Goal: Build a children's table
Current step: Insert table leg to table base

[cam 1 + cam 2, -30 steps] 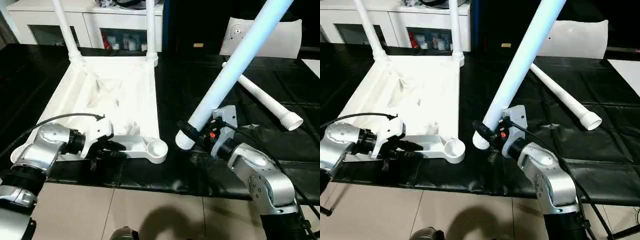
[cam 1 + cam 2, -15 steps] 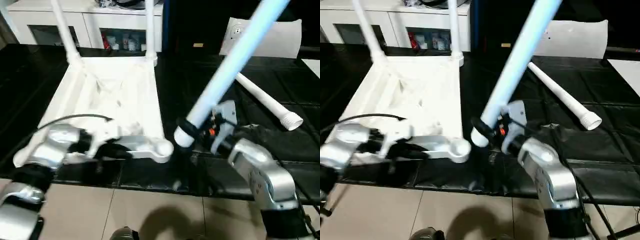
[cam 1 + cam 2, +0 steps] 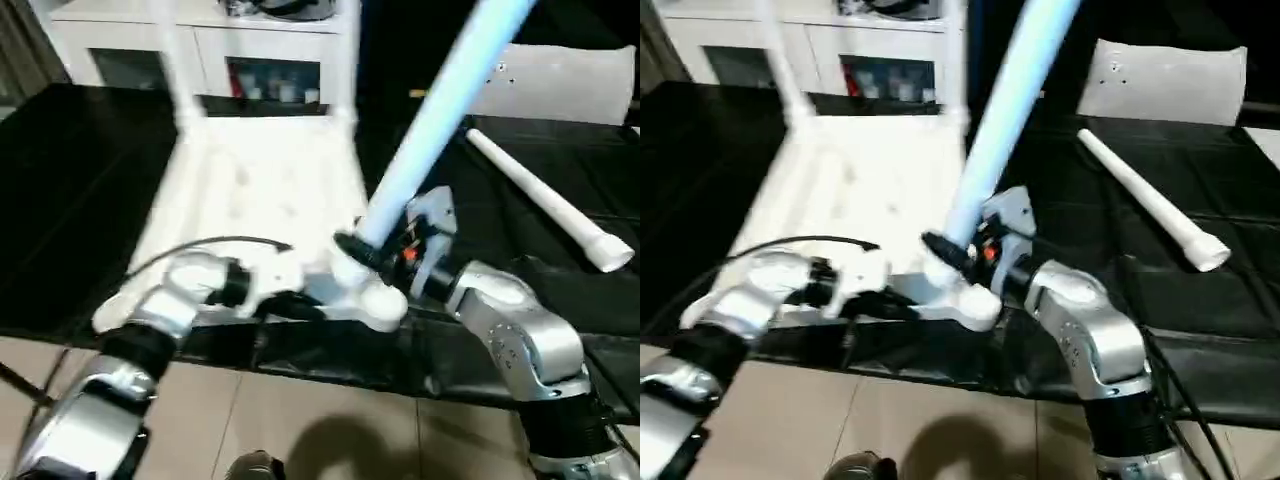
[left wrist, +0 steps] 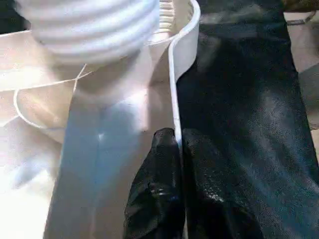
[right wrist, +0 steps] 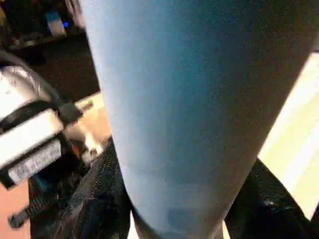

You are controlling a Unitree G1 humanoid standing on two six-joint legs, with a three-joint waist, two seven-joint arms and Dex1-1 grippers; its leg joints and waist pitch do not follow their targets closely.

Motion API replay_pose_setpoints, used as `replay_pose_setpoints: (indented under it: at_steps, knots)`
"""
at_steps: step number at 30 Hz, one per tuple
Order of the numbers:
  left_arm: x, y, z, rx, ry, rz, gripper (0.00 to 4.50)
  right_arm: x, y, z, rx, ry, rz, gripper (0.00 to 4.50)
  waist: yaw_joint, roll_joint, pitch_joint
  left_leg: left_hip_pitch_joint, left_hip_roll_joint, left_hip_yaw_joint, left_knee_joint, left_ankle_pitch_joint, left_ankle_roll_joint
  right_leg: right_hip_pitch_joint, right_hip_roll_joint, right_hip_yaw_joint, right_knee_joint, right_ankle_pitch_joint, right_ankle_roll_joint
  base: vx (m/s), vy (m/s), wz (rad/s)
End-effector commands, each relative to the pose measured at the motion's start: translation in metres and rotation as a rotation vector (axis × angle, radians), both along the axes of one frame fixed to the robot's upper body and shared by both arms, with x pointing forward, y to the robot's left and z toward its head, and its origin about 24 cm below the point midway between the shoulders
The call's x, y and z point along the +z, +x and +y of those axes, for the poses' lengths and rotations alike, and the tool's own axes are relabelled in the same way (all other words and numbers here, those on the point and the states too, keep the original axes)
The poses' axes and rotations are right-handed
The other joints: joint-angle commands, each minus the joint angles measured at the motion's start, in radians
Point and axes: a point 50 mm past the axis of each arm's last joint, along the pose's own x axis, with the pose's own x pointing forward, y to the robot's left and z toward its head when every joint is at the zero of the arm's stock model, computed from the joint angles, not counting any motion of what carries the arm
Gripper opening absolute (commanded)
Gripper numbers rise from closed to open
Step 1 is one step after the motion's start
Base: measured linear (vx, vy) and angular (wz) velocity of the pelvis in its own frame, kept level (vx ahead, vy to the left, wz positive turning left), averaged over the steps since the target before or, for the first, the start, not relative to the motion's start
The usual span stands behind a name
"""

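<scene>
Since a second ago the right end effector [image 3: 375, 262] has carried its leg [image 3: 430, 120] sideways across the black worktop [image 3: 80, 200], so the threaded foot end that was well clear of the tabletop's near corner socket [image 3: 385, 305] now sits right at that socket. The fingers are clamped round the leg just above its thread. The leg's long axis leans up and away from the socket toward the robot's right, so by my judgement it must be tipped upright over the socket before it will seat and turn.

On the socket's other side, the left end effector [image 4: 177, 149] has shut on the tabletop's thin near rim [image 4: 173, 94], steadying the tabletop [image 3: 260, 190]; the left wrist view shows the leg's ribbed thread [image 4: 94, 25] meeting the socket's round wall.

Beyond the socket, the tabletop lies ribs-up, with two legs [image 3: 172, 55] standing at its far corners. A fourth leg [image 3: 545, 200] lies loose on the worktop, well to the robot's right of the socket. Further off are a white cabinet [image 3: 260, 45] and a white curved panel [image 3: 565, 85].
</scene>
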Motion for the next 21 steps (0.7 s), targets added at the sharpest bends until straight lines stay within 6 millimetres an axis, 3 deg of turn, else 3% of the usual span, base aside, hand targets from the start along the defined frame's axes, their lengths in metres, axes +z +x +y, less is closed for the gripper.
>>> replay_pose_setpoints:
  at_steps: [1,6,7,10,14,17,21]
  knots:
    - [0.001,0.003,-0.002,0.018,0.021,-0.042,0.00,-0.001,-0.001,-0.002,0.004,-0.044,-0.004,1.91,-0.010,-0.002,-0.073,0.037,0.046,-0.021,-0.082,-0.359,-0.044,0.026,-0.065,0.040,-0.100,-0.316,-0.153,0.000,0.000,0.00]
    - [0.001,0.007,0.010,0.127,-0.001,-0.037,0.00,-0.005,0.000,-0.006,-0.007,-0.095,0.014,1.91,-0.016,-0.005,-0.069,0.035,0.044,-0.022,-0.080,-0.373,-0.039,0.024,-0.068,0.039,-0.107,-0.385,-0.143,0.000,0.000,0.00]
    - [0.003,0.009,0.013,0.141,-0.025,-0.033,0.00,-0.006,-0.001,-0.008,-0.013,-0.104,0.019,1.91,-0.018,-0.011,-0.068,0.032,0.043,-0.022,-0.081,-0.372,-0.037,0.025,-0.069,0.038,-0.110,-0.408,-0.136,0.000,0.000,0.00]
    - [0.004,0.009,0.015,0.135,-0.039,-0.002,0.00,-0.007,-0.001,-0.009,-0.015,-0.113,0.023,1.91,-0.025,-0.008,-0.068,0.030,0.043,-0.025,-0.082,-0.369,-0.036,0.024,-0.069,0.037,-0.112,-0.425,-0.125,0.000,0.000,0.00]
    - [0.004,0.007,0.019,0.128,-0.042,0.049,0.00,-0.011,0.000,-0.013,-0.035,-0.135,0.035,1.91,-0.032,-0.015,-0.068,0.029,0.041,-0.022,-0.080,-0.358,-0.027,0.022,-0.068,0.037,-0.112,-0.421,-0.134,0.000,0.000,0.00]
    - [0.004,0.006,0.022,0.119,-0.053,0.080,0.00,-0.013,0.002,-0.015,-0.046,-0.145,0.040,1.91,-0.033,-0.013,-0.068,0.026,0.042,-0.023,-0.081,-0.345,-0.022,0.023,-0.067,0.036,-0.110,-0.411,-0.133,0.000,0.000,0.00]
    - [0.004,0.005,0.024,0.115,-0.048,0.087,0.00,-0.016,0.006,-0.016,-0.053,-0.123,0.060,1.91,-0.034,-0.013,-0.072,0.027,0.042,-0.020,-0.077,-0.320,-0.013,0.025,-0.066,0.038,-0.103,-0.338,-0.161,0.000,0.000,0.00]
